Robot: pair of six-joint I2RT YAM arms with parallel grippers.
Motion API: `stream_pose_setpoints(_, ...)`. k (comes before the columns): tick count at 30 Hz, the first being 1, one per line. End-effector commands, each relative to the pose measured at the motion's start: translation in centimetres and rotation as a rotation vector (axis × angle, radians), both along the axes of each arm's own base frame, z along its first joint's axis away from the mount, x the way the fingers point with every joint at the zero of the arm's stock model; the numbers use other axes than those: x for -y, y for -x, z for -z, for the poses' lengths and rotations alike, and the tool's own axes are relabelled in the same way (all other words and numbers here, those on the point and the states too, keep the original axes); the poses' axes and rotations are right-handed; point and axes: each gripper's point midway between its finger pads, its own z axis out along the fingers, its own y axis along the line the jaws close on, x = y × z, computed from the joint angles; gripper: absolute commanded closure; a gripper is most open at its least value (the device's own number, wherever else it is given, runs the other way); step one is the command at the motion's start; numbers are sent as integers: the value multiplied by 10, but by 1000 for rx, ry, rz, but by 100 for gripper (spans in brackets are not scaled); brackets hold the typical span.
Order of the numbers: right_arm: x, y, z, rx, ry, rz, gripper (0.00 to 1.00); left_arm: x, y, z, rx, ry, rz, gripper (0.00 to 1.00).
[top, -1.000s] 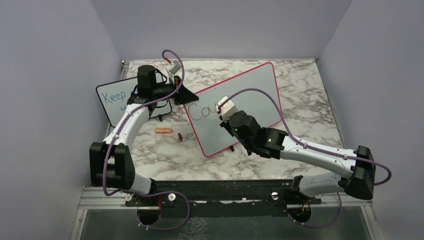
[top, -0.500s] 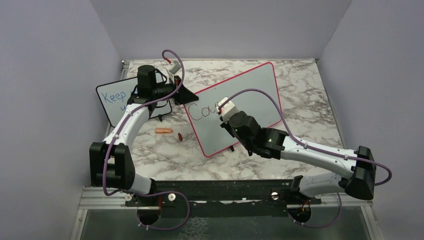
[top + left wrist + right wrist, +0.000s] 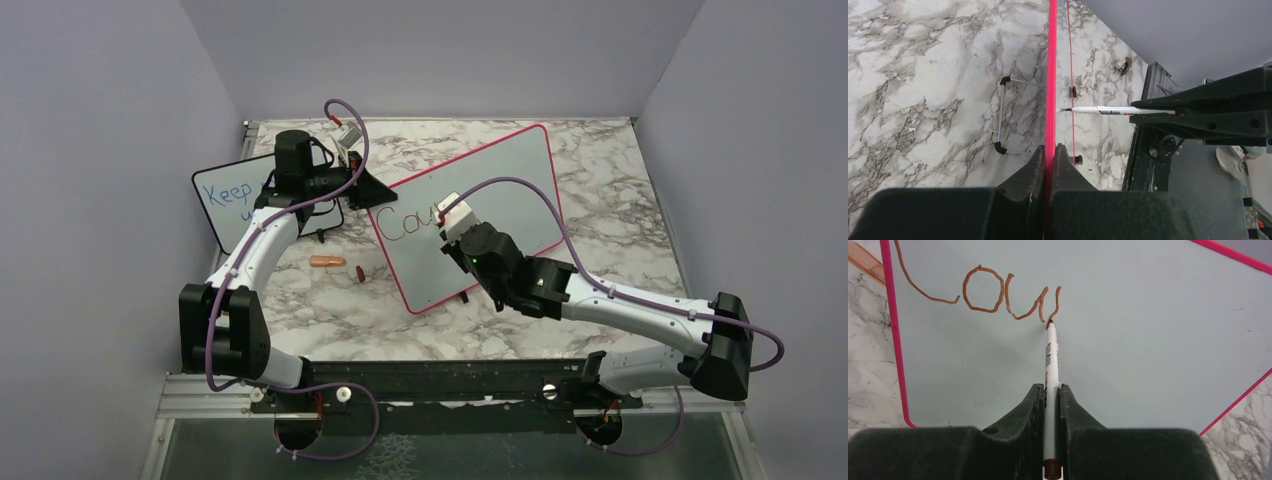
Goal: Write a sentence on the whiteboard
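The whiteboard (image 3: pixel 515 185), with its red-pink frame, stands tilted on the marble table. My left gripper (image 3: pixel 366 191) is shut on its upper left frame edge (image 3: pixel 1051 75), and the jaws (image 3: pixel 1050 150) pinch the red rim. My right gripper (image 3: pixel 452 224) is shut on a white marker (image 3: pixel 1051 360) whose tip touches the board surface (image 3: pixel 1158 340). The sentence (image 3: pixel 993 292) reads "Cou" in red-brown strokes, with the marker tip at the end of the last stroke. In the top view the letters (image 3: pixel 403 226) lie just left of the right gripper. The left wrist view shows the marker (image 3: pixel 1098 110) meeting the board edge-on.
A smaller black-framed board (image 3: pixel 228 198) with blue writing stands behind the left arm. An orange piece (image 3: pixel 327 262) and a small dark cap (image 3: pixel 360 273) lie on the marble left of the whiteboard. A wire stand leg (image 3: pixel 1002 115) props the board. Grey walls close in three sides.
My right gripper and the marker have stayed at about the same place on the board. The left arm and the whiteboard have stayed put.
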Motion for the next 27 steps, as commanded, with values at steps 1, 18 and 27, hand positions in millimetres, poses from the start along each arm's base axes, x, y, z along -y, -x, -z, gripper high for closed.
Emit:
stream_pose_setpoints(1, 3, -8, -13, 48, -40, 35, 99, 1, 3, 35, -61, -57, 10, 100)
stream_pose_setpoints(18, -4, -16, -18, 72, -52, 30, 99, 2, 4, 34, -59, -55, 14, 100)
stream_pose_setpoints(27, 1, -23, -22, 84, -59, 60, 99, 2, 4, 35, -61, -56, 13, 100)
